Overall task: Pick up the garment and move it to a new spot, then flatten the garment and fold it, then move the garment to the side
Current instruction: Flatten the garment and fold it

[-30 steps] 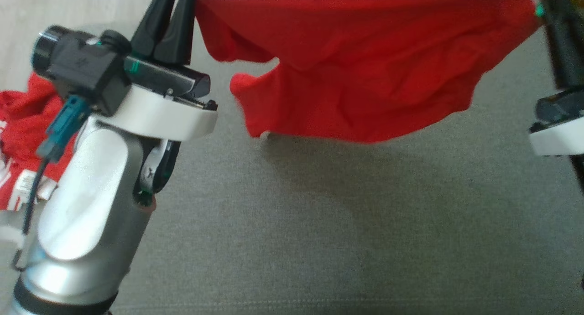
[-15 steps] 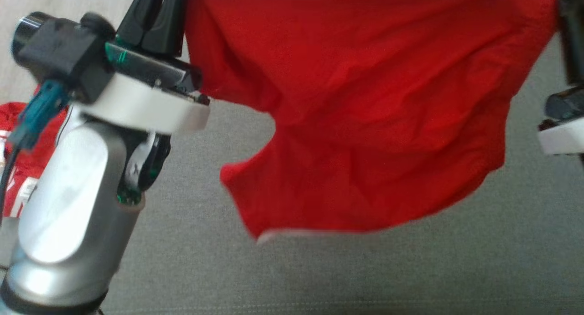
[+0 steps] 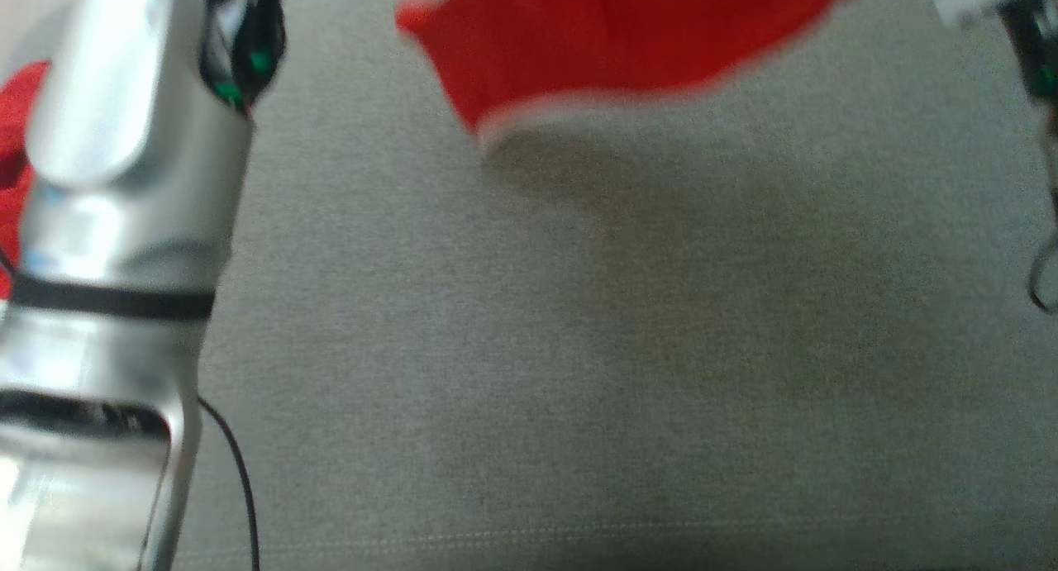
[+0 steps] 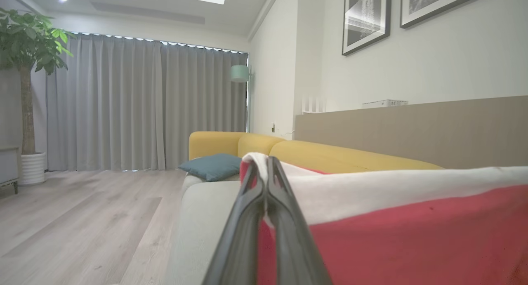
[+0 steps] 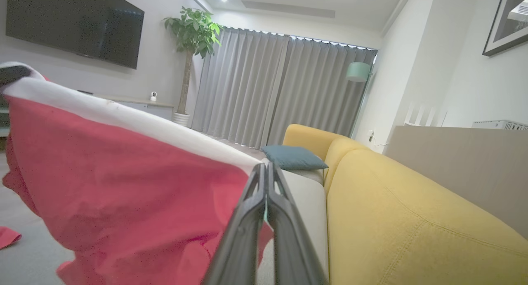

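My left gripper [image 4: 267, 165] has its two dark fingers pressed together with no gap that I can see. They are clamped on the white band along the top edge of the red garment [image 4: 412, 231], right at its left corner. My right gripper [image 5: 264, 169] is pinched just as tightly on the same white band at the other end. From that wrist, the red cloth spreads away to the left and hangs down in loose folds.

The garment is stretched between the two grippers, with the white edge uppermost and the red body hanging below. From the head camera I see only its lower part, at the far side of the grey seat cushion [image 3: 579, 348]. The pale-trimmed hem is blurred and a soft shadow lies on the cushion just under it. I cannot tell whether the hem touches the fabric.

My left forearm [image 3: 124, 141] rises silver along the left of that view, and a second piece of red cloth [image 3: 15, 133] lies beside it at the left edge.

Beyond the grippers, the yellow sofa back [image 5: 412, 219] runs along the right. A blue cushion [image 5: 293, 158] rests on the seat at the far end.
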`<state>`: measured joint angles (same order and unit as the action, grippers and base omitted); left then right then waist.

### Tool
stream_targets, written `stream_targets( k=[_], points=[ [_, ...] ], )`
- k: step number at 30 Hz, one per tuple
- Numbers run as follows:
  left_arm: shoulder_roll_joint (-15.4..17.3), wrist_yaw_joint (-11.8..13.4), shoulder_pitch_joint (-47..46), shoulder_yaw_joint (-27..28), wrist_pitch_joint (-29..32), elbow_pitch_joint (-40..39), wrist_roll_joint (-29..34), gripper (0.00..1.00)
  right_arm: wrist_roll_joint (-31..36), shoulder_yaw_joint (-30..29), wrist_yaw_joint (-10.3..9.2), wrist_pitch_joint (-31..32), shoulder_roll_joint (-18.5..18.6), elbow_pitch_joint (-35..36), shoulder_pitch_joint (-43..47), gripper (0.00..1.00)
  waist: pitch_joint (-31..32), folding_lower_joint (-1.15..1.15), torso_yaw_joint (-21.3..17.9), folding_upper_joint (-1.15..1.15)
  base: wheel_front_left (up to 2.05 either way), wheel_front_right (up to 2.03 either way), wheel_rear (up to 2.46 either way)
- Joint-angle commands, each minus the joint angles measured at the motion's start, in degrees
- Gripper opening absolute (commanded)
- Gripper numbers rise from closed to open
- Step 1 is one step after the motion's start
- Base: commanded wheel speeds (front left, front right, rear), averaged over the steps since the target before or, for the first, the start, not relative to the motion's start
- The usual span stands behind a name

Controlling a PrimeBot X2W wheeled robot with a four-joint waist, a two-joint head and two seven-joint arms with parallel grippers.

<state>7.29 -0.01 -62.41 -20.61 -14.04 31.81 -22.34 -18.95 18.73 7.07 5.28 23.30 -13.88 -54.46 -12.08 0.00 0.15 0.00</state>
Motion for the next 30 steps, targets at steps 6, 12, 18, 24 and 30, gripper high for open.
stream_targets(
  k=[6,12,18,24,30],
  points=[
    [-0.7,-2.0,-6.0,4.3,-0.9,12.4,0.1,0.00,-0.5,6.3,0.42,-7.9,-7.1,-16.5,-8.2,0.00,-3.9,0.00,-1.8,0.00,0.00,0.00,0.00],
    [-3.0,-3.2,-0.2,7.5,-0.9,18.7,-0.6,0.00,-3.7,13.5,0.42,-13.2,-11.9,-29.0,-6.2,0.00,-8.0,0.00,-2.1,0.00,0.00,0.00,0.00],
    [-4.1,-4.8,10.6,8.6,-1.0,16.0,0.2,0.00,-7.7,18.2,0.42,-16.6,-12.9,-32.8,2.3,0.00,-9.0,0.00,-1.8,0.00,0.00,0.00,0.00],
    [-4.3,-5.0,25.0,9.5,-1.0,4.6,3.1,0.00,-8.4,17.9,0.42,-18.6,-10.3,-28.9,12.9,0.00,-7.3,0.00,-1.4,0.00,0.00,0.00,0.00],
    [-4.4,-4.9,39.1,11.4,-1.0,-8.8,5.5,0.00,-5.8,12.0,0.42,-18.7,-7.7,-18.9,26.1,0.00,-3.3,0.00,-0.7,0.00,0.00,0.00,0.00]
  ],
)
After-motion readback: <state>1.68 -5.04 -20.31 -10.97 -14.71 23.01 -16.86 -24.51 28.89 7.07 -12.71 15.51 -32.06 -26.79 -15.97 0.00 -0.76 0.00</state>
